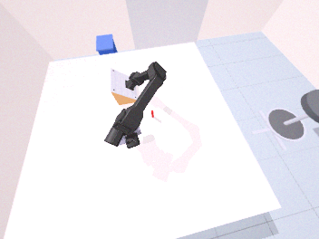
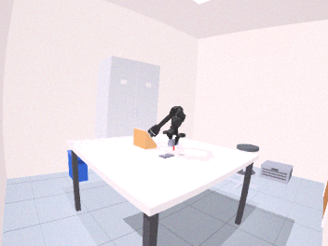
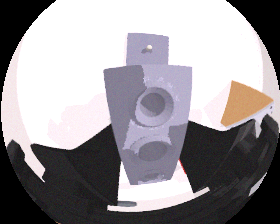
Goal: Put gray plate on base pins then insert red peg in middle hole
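Observation:
My gripper (image 1: 123, 140) (image 2: 173, 139) (image 3: 144, 120) is shut on the gray plate (image 2: 171, 143) (image 3: 176, 90). In the wrist view the plate shows its round holes and fills the middle, between the black fingers. The gray base (image 2: 166, 156) (image 3: 135, 44) lies flat on the table, beyond and partly behind the plate. One pale pin (image 3: 149, 48) of the base shows; the other is hidden. In the exterior view the plate hangs above the base, not touching it. The red peg (image 1: 152, 114) (image 2: 174, 147) stands on the table; only a red sliver shows in the wrist view.
An orange wedge-shaped block (image 1: 123, 99) (image 2: 143, 140) (image 3: 245, 104) with a pale sloping panel (image 1: 120, 81) stands on the white table (image 1: 82, 178) (image 2: 154, 188), with the arm's base mounted on the panel. A blue bin (image 1: 105, 43) (image 2: 78, 166) and a stool (image 1: 286, 124) (image 2: 247, 147) are off the table.

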You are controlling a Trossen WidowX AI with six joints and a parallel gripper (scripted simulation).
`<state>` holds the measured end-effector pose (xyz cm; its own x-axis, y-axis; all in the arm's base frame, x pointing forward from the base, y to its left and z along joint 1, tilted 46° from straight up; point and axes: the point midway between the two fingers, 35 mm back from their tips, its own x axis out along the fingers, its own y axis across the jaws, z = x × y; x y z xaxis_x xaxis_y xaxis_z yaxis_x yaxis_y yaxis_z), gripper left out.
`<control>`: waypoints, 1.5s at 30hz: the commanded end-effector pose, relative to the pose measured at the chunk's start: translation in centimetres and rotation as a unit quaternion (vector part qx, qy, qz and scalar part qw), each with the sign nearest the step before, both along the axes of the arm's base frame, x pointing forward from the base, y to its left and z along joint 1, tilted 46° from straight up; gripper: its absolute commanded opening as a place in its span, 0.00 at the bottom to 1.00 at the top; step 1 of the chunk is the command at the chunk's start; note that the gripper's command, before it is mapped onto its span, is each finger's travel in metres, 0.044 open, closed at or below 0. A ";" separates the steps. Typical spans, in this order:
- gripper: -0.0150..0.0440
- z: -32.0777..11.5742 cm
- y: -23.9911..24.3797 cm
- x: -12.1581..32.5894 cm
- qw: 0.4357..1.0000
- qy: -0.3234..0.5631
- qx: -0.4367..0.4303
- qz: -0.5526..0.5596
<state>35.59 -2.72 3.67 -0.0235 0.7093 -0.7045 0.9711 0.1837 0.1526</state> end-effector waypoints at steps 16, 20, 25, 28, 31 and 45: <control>0.25 -5.4 -1.7 -0.5 0.999 0.030 -0.004 -0.031; 0.25 -5.8 -1.8 -0.6 0.999 0.033 -0.004 -0.034; 0.25 -5.8 -1.8 -0.6 0.999 0.033 -0.004 -0.034; 0.25 -5.9 -1.8 -0.6 0.999 0.033 -0.004 -0.034; 0.25 -5.9 -1.8 -0.6 0.999 0.033 -0.004 -0.034; 0.25 -5.9 -1.8 -0.6 0.999 0.033 -0.004 -0.034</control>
<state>35.05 -4.40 -2.13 -0.0216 0.7094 -0.7045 0.9885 0.1205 0.0910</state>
